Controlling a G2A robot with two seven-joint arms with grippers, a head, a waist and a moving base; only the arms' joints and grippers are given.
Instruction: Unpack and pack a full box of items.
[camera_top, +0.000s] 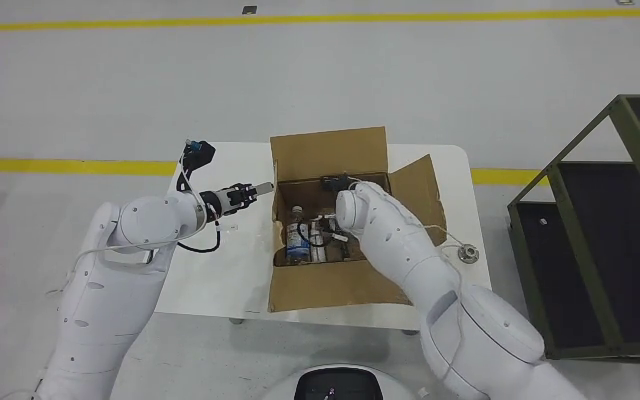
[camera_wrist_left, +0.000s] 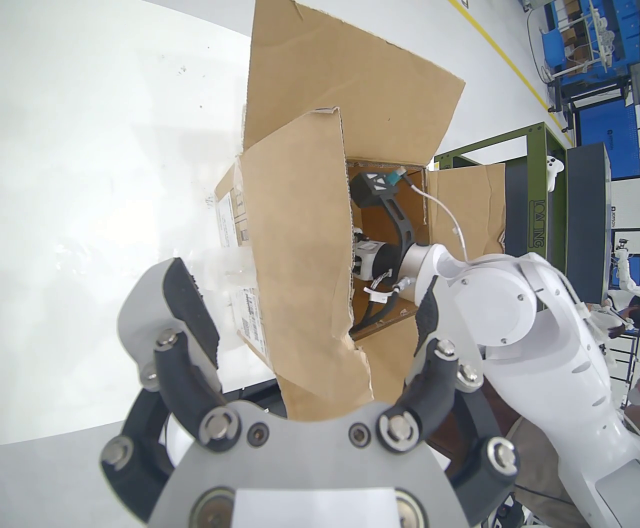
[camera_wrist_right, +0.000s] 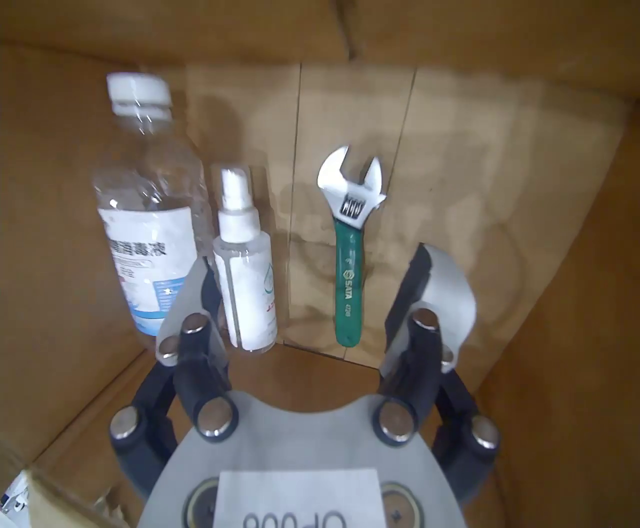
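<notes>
In the brown cardboard box (camera_top: 320, 285) at centre frame, the right gripper (camera_wrist_right: 312, 257) is hanging spread, with the green-handled steel wrench (camera_wrist_right: 348, 250) lying just ahead, handle-first.

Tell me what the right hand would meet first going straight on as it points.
Most likely the green-handled wrench lying on the floor of the box, roughly between the fingers of the open right hand. Depth is unclear; it might touch bare cardboard beside it.

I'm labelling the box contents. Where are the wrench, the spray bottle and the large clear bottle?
wrench (camera_wrist_right: 348, 285), right wrist view, on its green handle.
spray bottle (camera_wrist_right: 247, 300), right wrist view, on its labelled body.
large clear bottle (camera_wrist_right: 150, 250), right wrist view, on its label.
</notes>
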